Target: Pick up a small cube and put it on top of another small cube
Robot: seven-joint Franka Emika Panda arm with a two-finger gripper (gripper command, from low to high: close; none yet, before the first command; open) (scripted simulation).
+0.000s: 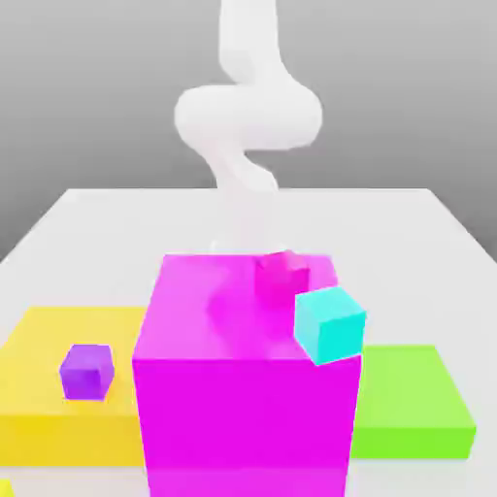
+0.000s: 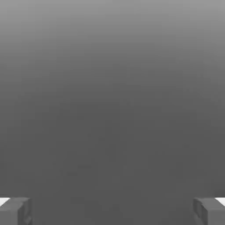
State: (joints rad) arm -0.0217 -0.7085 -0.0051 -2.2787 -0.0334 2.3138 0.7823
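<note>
A small cyan cube (image 1: 330,324) shows at the exterior view's right, against the upper corner of a large magenta block (image 1: 243,408). A small purple cube (image 1: 86,371) rests on a flat yellow pad (image 1: 58,408) at the exterior view's left. A small reddish cube (image 1: 281,271) appears at the magenta block's far top edge. My white arm (image 1: 245,126) comes down behind the magenta block, which hides its lower end. In the hand view my gripper (image 2: 112,211) is open, its fingertips (image 2: 15,211) far apart over bare grey surface with nothing between them.
A flat green pad (image 1: 413,403) lies at the exterior view's right of the magenta block. The white table (image 1: 116,223) stretches behind the pads toward the arm's base. The big magenta block stands in front of much of the middle.
</note>
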